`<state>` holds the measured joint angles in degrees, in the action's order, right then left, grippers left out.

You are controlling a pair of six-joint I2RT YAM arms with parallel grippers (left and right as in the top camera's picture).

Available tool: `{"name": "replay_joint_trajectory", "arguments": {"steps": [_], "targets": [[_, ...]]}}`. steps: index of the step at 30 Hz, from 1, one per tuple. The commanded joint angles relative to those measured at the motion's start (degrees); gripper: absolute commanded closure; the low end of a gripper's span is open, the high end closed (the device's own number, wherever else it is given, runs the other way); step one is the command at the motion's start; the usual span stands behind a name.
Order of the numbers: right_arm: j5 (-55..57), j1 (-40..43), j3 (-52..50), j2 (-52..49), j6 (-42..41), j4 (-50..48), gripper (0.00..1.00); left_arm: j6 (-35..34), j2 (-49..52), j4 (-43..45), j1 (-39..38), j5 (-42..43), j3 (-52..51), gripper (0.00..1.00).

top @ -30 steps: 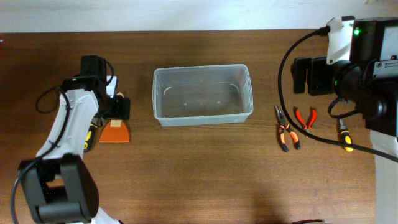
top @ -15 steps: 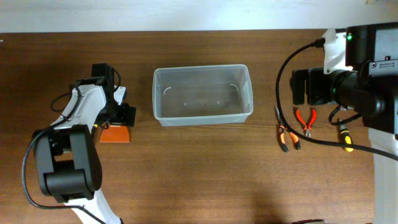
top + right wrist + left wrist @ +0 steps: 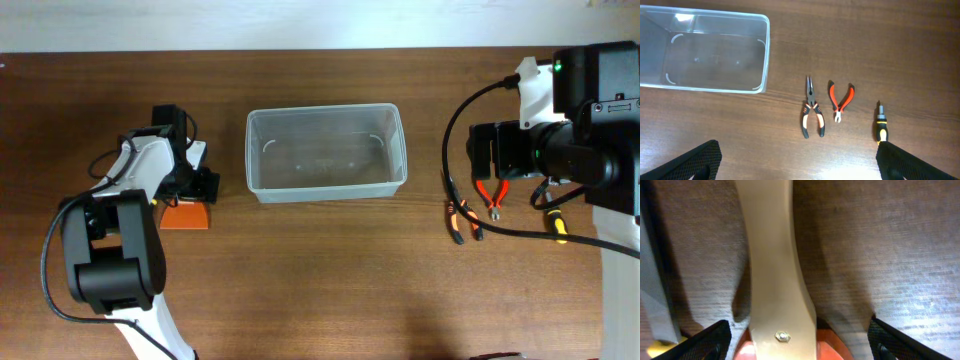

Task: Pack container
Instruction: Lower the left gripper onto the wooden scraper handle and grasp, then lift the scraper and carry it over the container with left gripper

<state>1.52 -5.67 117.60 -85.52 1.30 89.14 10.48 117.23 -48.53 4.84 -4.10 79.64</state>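
The clear container (image 3: 326, 184) stands empty at the table's middle; it also shows in the right wrist view (image 3: 764, 55). My left gripper (image 3: 196, 182) is open, low over an orange tool with a tan strip (image 3: 184, 216). In the left wrist view the jaws (image 3: 800, 345) sit either side of that tool (image 3: 771, 280) without touching it. My right gripper (image 3: 488, 150) is open and empty, high above the tools; its jaws (image 3: 805, 162) frame bare table.
Orange-handled pliers (image 3: 812, 114), red cutters (image 3: 840, 99) and a black-and-yellow screwdriver (image 3: 881, 129) lie right of the container; they also show in the overhead view (image 3: 460, 218). A grey shaft with a yellow end (image 3: 657, 287) lies beside the orange tool.
My left gripper has shifted closer over the orange tool. My right arm has moved toward the table's front, over the pliers and cutters.
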Motion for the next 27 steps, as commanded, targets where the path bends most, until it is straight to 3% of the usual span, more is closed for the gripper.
{"name": "replay_joint_trajectory", "arguments": {"steps": [1, 6, 10, 12, 16, 19, 27], "targets": [[0.5, 0.1, 0.5, -0.1, -0.3, 0.0, 0.01, 1.0, 0.9, 0.9, 0.0, 0.3, 0.8, 0.17], [0.5, 0.1, 0.5, -0.1, -0.3, 0.0, 0.01, 1.3, 0.9, 1.4, 0.0, 0.3, 0.8, 0.31], [0.5, 0.1, 0.5, -0.1, -0.3, 0.0, 0.01, 1.4, 0.9, 1.2, -0.1, 0.3, 0.8, 0.67], [0.5, 0.1, 0.5, -0.1, -0.3, 0.0, 0.01, 1.4, 0.9, 0.7, -0.1, 0.3, 0.8, 0.77], [0.5, 0.1, 0.5, -0.1, -0.3, 0.0, 0.01, 1.6, 0.9, -0.2, -0.1, -0.2, 1.0, 0.82], [0.5, 0.1, 0.5, -0.1, -0.3, 0.0, 0.01, 2.5, 0.9, -2.4, -0.1, -0.9, 2.6, 0.97], [0.5, 0.1, 0.5, -0.1, -0.3, 0.0, 0.01, 2.5, 0.4, -15.9, -0.1, -3.7, 19.5, 0.98]]}}
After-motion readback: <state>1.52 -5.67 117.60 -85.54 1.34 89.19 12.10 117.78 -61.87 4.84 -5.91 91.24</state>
